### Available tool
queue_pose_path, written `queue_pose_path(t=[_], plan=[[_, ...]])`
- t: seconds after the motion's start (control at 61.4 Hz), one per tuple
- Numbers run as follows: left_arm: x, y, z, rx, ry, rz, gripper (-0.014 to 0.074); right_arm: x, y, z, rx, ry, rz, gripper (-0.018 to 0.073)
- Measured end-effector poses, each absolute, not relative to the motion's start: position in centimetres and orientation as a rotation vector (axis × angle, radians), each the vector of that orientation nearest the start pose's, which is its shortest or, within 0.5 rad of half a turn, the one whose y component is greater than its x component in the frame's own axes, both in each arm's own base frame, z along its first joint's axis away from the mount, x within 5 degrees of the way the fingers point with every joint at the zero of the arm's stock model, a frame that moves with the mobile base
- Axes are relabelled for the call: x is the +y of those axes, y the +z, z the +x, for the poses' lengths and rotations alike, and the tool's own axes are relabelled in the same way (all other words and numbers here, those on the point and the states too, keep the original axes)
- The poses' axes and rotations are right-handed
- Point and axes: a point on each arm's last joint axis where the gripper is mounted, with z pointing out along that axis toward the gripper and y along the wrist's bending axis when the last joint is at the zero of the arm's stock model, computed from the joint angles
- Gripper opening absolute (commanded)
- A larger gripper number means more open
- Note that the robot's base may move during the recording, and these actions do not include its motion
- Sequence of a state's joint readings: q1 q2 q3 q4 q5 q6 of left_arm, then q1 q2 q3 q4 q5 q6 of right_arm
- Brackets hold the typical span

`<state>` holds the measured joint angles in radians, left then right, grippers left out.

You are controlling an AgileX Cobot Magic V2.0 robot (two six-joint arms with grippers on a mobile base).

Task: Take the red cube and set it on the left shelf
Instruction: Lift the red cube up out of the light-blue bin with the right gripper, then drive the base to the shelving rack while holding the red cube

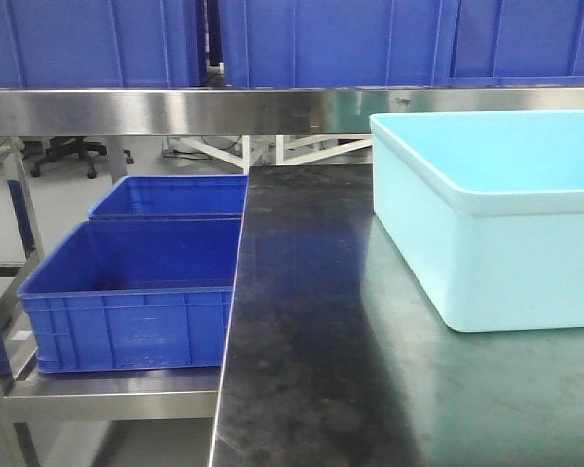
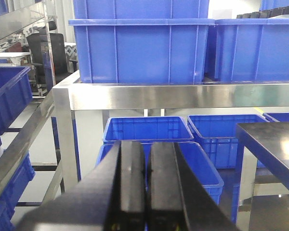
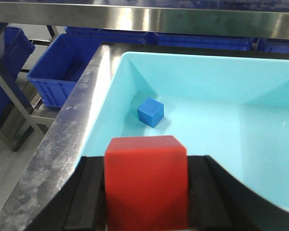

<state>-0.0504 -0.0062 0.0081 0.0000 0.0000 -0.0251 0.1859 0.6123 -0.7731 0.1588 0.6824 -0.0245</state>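
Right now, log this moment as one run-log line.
stage: red cube grasped, unplaced | right hand: shut on red cube, by turquoise bin | left hand: shut, empty | in bin: blue cube | left shelf: blue crates

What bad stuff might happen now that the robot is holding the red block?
The red cube is held in front of the light blue bin, so if the jaws slip it may drop to the table or floor. Moving left, it might bump the bin's wall or the steel rail of the left shelf ahead.
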Motion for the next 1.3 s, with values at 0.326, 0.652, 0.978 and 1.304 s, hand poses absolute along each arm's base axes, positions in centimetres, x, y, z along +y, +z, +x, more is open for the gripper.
queue_pose_path(t=[0.326,0.652,0.978,1.304], plan=[[-0.3,21.1,5.6,1.486,-0.061,0.019,0.0102,2.9,36.2,10.7,2.004,0.282,-0.152,0.0029],[-0.3,20.2,5.6,1.587,-0.038,0.037,0.0102,2.9,36.2,10.7,2.004,0.281,-0.154,0.0029],[-0.3,20.0,5.6,1.599,-0.037,0.038,0.0102,2.9,36.2,10.7,2.004,0.281,-0.154,0.0029],[-0.3,20.0,5.6,1.602,-0.037,0.038,0.0102,2.9,36.2,10.7,2.004,0.281,-0.154,0.0029]])
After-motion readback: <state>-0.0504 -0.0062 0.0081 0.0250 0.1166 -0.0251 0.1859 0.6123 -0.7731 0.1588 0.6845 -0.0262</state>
